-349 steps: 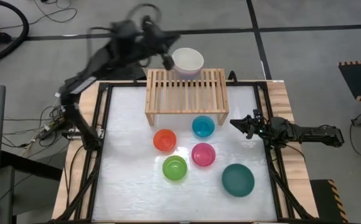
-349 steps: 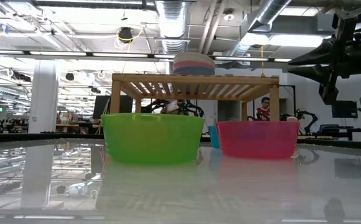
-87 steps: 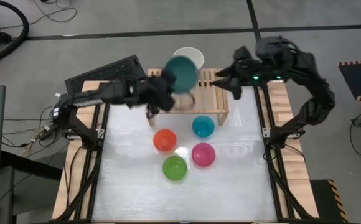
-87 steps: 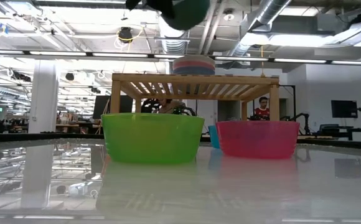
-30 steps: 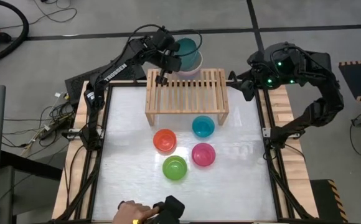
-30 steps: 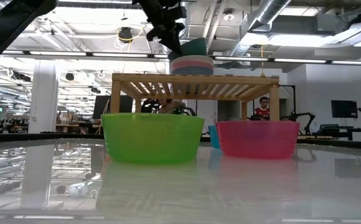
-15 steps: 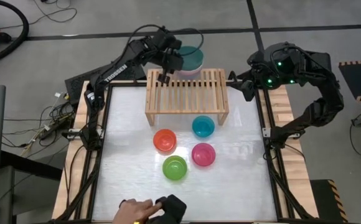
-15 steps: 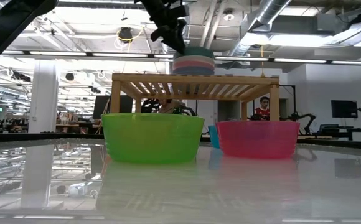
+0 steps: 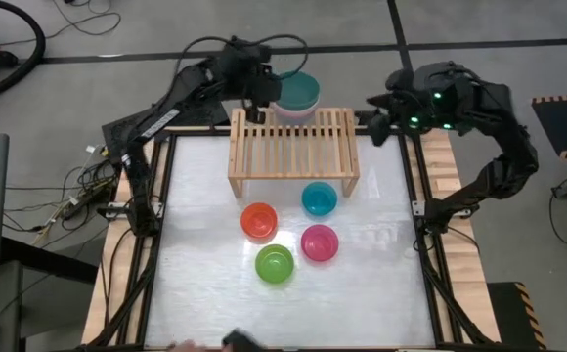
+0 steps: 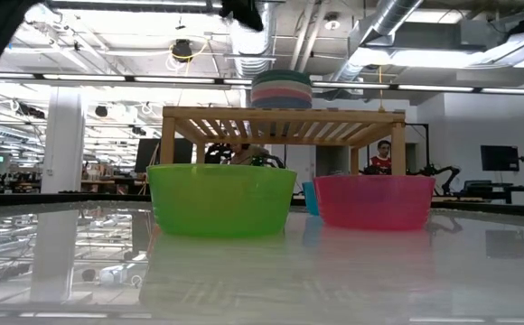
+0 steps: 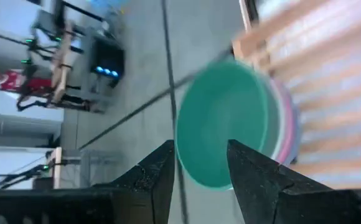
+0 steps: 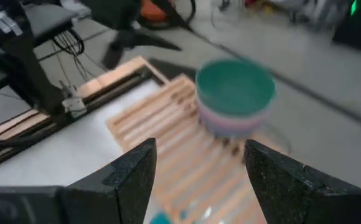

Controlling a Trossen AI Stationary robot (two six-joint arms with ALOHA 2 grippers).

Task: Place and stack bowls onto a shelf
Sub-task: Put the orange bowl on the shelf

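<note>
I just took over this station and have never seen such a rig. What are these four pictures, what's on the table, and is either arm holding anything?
Two dark robot arms work at a white table. One picture looks straight down from above, one looks level across the tabletop, and two come from cameras on the arms' wrists.

A wooden shelf stands at the table's far side. On its far edge sits a stack of bowls, dark teal bowl on top. Below the shelf lie four small bowls: red, cyan, magenta and lime green.

The left gripper is beside the stack, open and empty. The right gripper hovers by the shelf's right end, open, also empty.
</note>
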